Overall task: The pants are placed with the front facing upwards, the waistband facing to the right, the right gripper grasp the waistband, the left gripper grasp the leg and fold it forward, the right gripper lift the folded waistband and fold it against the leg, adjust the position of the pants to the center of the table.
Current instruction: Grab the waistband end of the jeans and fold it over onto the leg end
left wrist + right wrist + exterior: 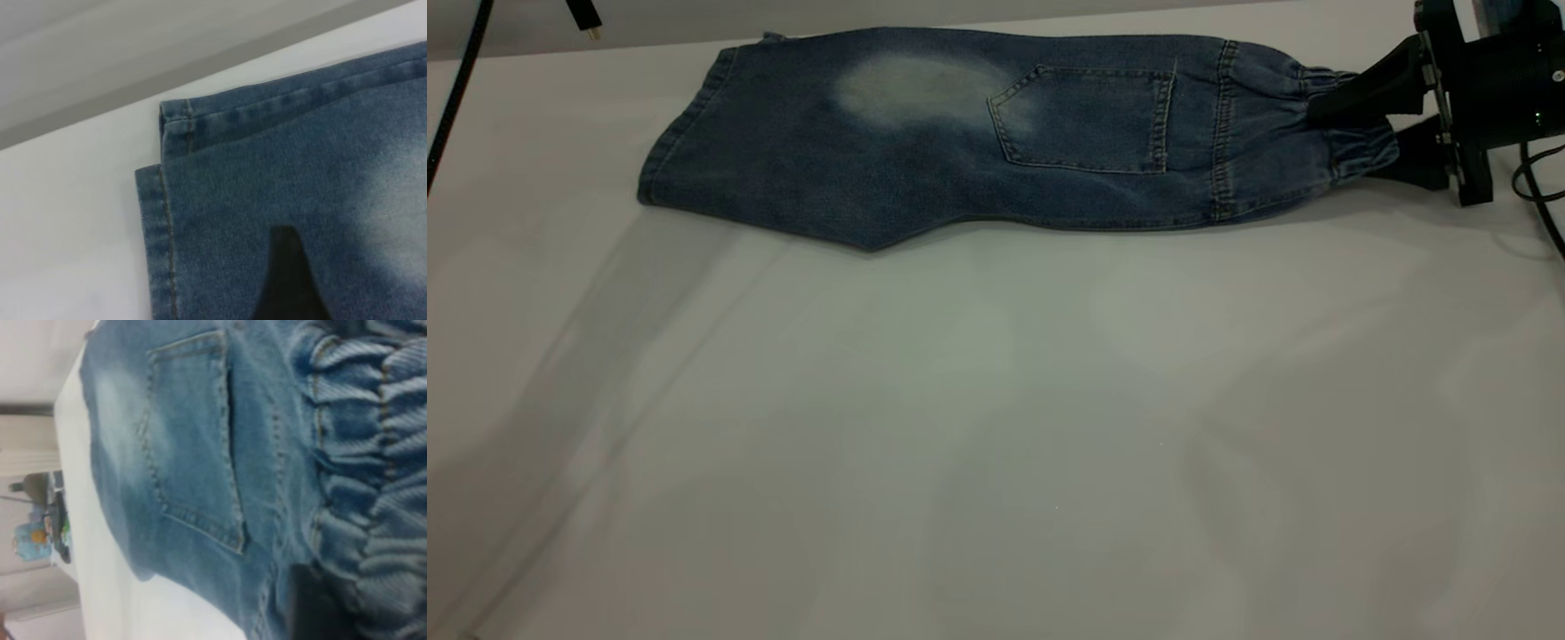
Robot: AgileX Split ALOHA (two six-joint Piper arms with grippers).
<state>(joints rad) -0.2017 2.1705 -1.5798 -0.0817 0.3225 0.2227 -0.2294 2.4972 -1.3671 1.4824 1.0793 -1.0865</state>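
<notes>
The pants (pixel 978 142) lie folded lengthwise across the upper part of the frame on the desk (pixel 996 427), back pocket up. At upper right, the right gripper (pixel 1360 124) has its jaws closing on the waistband (pixel 1343 120). The left gripper's (pixel 287 280) jaw state cannot be told. Judged next: lift the waistband toward the leg hem (pixel 163 220).

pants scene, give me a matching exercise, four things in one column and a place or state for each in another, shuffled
Things:
1. pants
2. waistband
3. back pocket
4. right gripper

Places or states:
A. square patch with tan stitching, on the side facing up
B. closing on gathered denim at the table's right edge
C. lying folded lengthwise at the far side
D. puckered elastic end, pointing right

Pairs: 1-C, 2-D, 3-A, 4-B
</notes>
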